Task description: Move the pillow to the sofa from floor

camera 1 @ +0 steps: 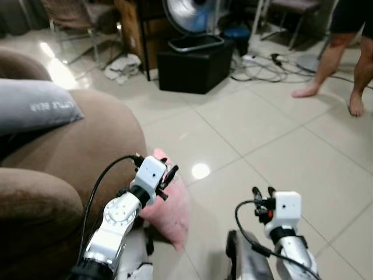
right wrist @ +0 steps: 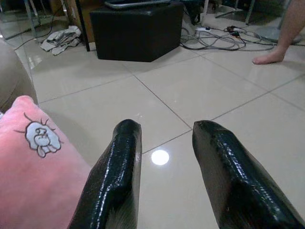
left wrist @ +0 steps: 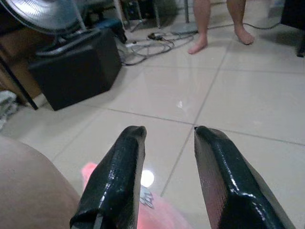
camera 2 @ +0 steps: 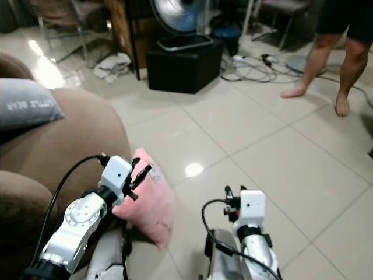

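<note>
Pink pillow (camera 2: 150, 201) is on the tile floor (camera 2: 274, 157), leaning against the side of the brown sofa (camera 2: 70, 146), at about 7 o'clock in my head view. Its white cartoon patch (right wrist: 42, 139) shows on the right wrist cam.

Left gripper (camera 1: 169, 177) is just above the pillow's top edge, fingers (left wrist: 116, 176) spread with a clear gap, nothing between them. I can't tell whether the tips touch the fabric.

Right gripper (camera 2: 234, 194) is at 5 o'clock, over bare tile just beside the pillow, fingers (right wrist: 119, 176) also spread, empty.

A grey pillow (camera 1: 35, 105) with white lettering lies on the sofa at 9 o'clock. At 12 o'clock there's a black box (camera 1: 195, 64) with a fan (camera 1: 192, 17) on top; a cable tangle (camera 1: 262, 67) lies on the floor beside it. At 2 o'clock a person's bare legs (camera 1: 344, 64) stand on the tile, well apart from both arms. A chair (camera 1: 76, 17) and some crumpled cloth (camera 1: 122, 65) are at 11 o'clock.
</note>
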You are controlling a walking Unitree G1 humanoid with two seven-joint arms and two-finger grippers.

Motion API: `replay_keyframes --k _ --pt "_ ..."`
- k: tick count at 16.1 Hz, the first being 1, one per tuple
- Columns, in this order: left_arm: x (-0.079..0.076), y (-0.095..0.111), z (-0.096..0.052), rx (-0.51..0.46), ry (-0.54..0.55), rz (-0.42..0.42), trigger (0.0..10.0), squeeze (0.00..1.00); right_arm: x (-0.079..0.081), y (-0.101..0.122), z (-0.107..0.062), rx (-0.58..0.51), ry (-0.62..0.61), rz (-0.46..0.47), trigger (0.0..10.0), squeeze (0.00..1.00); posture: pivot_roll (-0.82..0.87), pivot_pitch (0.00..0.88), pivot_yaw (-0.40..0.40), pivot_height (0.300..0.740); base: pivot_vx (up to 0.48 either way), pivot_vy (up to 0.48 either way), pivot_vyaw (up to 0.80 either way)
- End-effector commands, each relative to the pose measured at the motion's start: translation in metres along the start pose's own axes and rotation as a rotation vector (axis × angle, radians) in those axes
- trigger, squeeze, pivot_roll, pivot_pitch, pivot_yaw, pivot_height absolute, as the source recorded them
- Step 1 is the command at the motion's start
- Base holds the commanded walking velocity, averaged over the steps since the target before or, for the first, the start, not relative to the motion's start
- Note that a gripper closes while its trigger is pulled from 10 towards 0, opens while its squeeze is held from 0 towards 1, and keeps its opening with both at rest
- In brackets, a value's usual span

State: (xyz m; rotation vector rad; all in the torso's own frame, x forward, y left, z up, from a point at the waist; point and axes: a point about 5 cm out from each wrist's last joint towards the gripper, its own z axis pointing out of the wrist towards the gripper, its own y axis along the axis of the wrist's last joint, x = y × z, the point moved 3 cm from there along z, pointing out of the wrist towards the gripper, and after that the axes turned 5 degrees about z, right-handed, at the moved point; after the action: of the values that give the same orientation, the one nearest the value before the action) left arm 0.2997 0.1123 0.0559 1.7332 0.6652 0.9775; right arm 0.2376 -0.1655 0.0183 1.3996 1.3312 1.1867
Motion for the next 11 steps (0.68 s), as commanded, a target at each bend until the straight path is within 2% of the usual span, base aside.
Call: replay_keyframes --k 1,3,6,9,10,11 --pt "-0.004 -0.011 0.005 0.062 -0.005 -0.005 10.0 0.0 -0.001 0.002 -0.001 -0.001 0.0 0.004 10.0 0.0 0.04 0.048 -0.011 0.54 0.0 0.0 0.0" --pt "0.003 -0.029 0.014 0.166 0.062 -0.062 10.0 0.0 -0.003 0.002 -0.004 0.004 0.002 -0.018 10.0 0.0 0.03 0.061 -0.022 0.52 0.0 0.0 0.0" --pt "0.025 -0.045 0.022 0.297 0.188 -0.003 10.0 0.0 -0.004 0.006 -0.006 0.003 0.013 -0.031 10.0 0.0 0.01 0.096 -0.037 0.49 0.0 0.0 0.0" --pt "0.046 -0.063 0.017 0.415 0.253 0.019 10.0 0.0 0.004 0.01 -0.006 0.012 0.103 -0.065 10.0 0.0 -0.01 0.143 -0.047 0.481 0.0 0.0 0.0" --pt "0.048 -0.067 0.015 0.437 0.253 0.021 10.0 0.36 0.006 0.011 -0.006 0.018 0.129 -0.077 10.0 0.0 -0.01 0.155 -0.05 0.481 0.0 0.0 0.0" --pt "0.055 -0.074 0.01 0.484 0.275 0.017 10.0 1.0 0.012 0.013 -0.005 0.029 0.179 -0.102 10.0 0.0 -0.03 0.193 -0.061 0.481 0.0 0.0 0.0"
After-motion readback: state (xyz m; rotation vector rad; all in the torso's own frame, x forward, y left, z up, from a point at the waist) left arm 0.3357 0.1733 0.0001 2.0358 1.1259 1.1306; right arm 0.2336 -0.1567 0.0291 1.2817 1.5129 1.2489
